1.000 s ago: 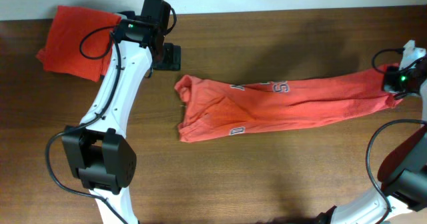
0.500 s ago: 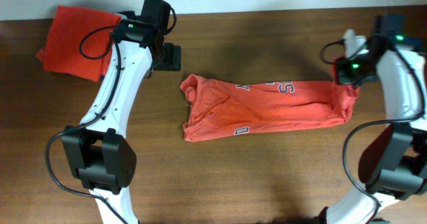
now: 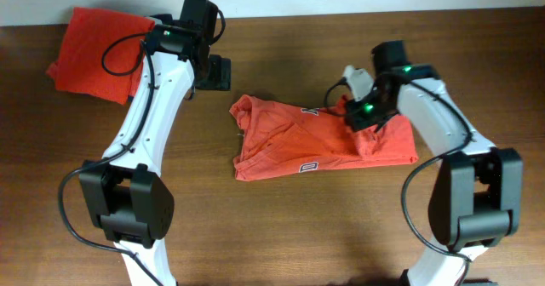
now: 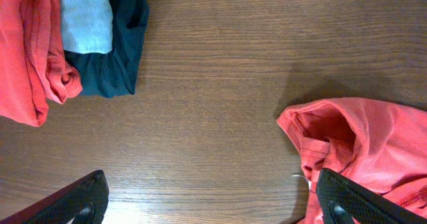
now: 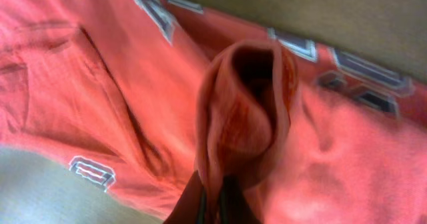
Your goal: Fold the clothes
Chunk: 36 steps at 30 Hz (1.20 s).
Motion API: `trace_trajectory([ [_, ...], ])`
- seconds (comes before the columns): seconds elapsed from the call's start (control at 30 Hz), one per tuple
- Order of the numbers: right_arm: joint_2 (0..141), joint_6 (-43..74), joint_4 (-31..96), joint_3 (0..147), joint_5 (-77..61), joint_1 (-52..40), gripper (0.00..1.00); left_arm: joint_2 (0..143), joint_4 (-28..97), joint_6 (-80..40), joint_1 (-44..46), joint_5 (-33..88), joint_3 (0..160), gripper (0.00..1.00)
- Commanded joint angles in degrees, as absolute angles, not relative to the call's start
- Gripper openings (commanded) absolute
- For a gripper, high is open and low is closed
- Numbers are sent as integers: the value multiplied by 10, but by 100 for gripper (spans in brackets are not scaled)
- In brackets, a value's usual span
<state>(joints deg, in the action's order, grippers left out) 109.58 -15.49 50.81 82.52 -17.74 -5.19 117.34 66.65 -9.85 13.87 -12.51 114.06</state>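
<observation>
The coral-red T-shirt (image 3: 319,141) lies as a long band across the table's middle, white lettering showing. My right gripper (image 3: 362,114) is shut on the shirt's right end and holds that fold over the shirt's middle; in the right wrist view the pinched cloth (image 5: 243,111) bunches between the fingers (image 5: 212,201). My left gripper (image 3: 218,72) is open and empty, just up and left of the shirt's left end. In the left wrist view its fingers (image 4: 210,201) spread wide over bare wood, the shirt's left end (image 4: 353,144) by the right finger.
A plain orange folded garment (image 3: 94,52) lies at the back left corner. Beside it, grey (image 4: 87,17) and navy (image 4: 123,44) folded garments show in the left wrist view. The table's far edge (image 3: 341,12) runs along the top.
My right gripper has carried the shirt's right end leftward from the table's right edge to over the shirt's middle, shortening the band. The left arm has not moved.
</observation>
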Motion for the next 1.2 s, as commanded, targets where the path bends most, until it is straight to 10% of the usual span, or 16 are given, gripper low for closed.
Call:
trace_trajectory([
  [0.0,1092,-143,445,764,-195,-91,5,1166,667,-94,141,-133,1144,99],
  [0.2,1092,-139,371,731,-206,-96,69,1166,667,-94,141,-133,1144,99],
  [0.4,1081,-139,422,804,-389,-56,80,1166,667,-94,141,-133,1144,99],
  [0.6,1068,-143,540,844,-358,23,71,1166,667,-94,141,-133,1144,99],
  [0.7,1074,-144,581,833,-348,38,17,1166,667,-94,141,-133,1144,99],
  [1.17,1075,-143,468,676,-336,-84,15,1166,667,-94,141,-133,1144,99],
])
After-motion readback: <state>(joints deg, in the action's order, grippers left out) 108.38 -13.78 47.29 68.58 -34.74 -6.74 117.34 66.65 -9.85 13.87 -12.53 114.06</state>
